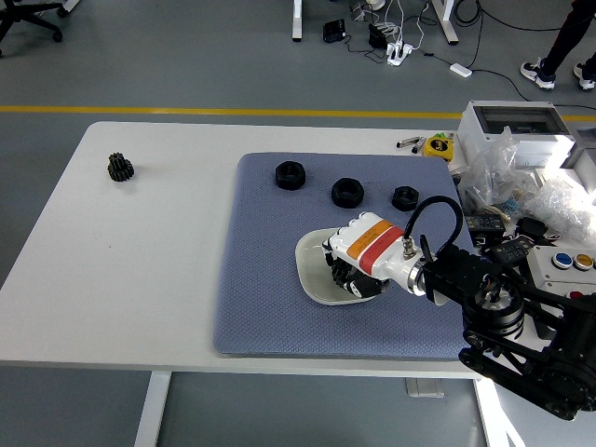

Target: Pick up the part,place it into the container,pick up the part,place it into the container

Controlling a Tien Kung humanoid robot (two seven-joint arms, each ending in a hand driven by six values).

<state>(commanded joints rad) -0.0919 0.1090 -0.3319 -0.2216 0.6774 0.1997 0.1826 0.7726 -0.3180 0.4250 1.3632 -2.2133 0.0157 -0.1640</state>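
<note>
My right hand hangs over the white bowl at the centre of the blue mat, its white back with orange and red stripes hiding most of the dish. My fingers curl down into the bowl; whether they grip a gear I cannot tell, since the hand covers whatever lies there. Three black nuts sit in a row across the mat's upper part. A lone black gear rests on the white table at upper left, well apart from the mat.
</note>
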